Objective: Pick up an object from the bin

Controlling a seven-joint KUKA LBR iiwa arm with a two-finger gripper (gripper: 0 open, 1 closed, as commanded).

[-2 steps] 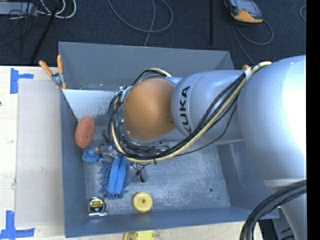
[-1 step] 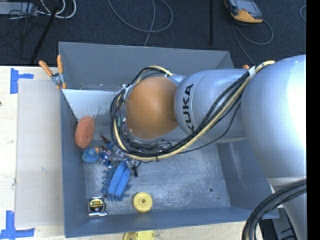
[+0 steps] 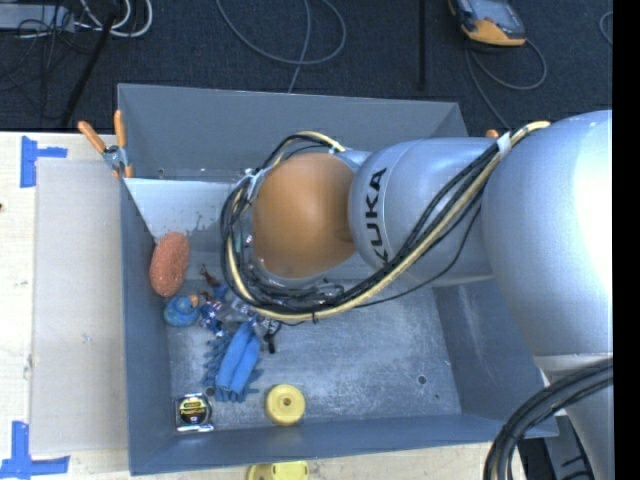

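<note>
Presently, no thing is lifted: every item lies on the floor of the grey bin (image 3: 290, 123), so the pick is judged not yet made, with grasp and lift both left to do. Nearest the gripper (image 3: 260, 328), in the lower-left part of the frame: one blue bristly piece (image 3: 237, 363), elongated, lying flat just below the gripper's dark tip; one small blue figure (image 3: 211, 314), just to the tip's left, among dark scraps too small to identify. Further left: one blue round cap (image 3: 180, 314), and above it one orange-brown oval pad (image 3: 170, 263), resting against the bin's left wall. Toward the bottom edge: one yellow disc (image 3: 285, 404), apart from the blue piece, and one black-and-yellow tape measure (image 3: 192, 411) near the lower-left corner. Which item is the target cannot be said; the blue bristly piece and the figure are the likeliest by nearness. The gripper sits low in the bin under the arm's orange cover (image 3: 300, 218) and looped cables (image 3: 300, 306); whether it is spread, pressed together or pinching anything cannot be told. The grey arm (image 3: 440, 208) fills the frame's right.
</note>
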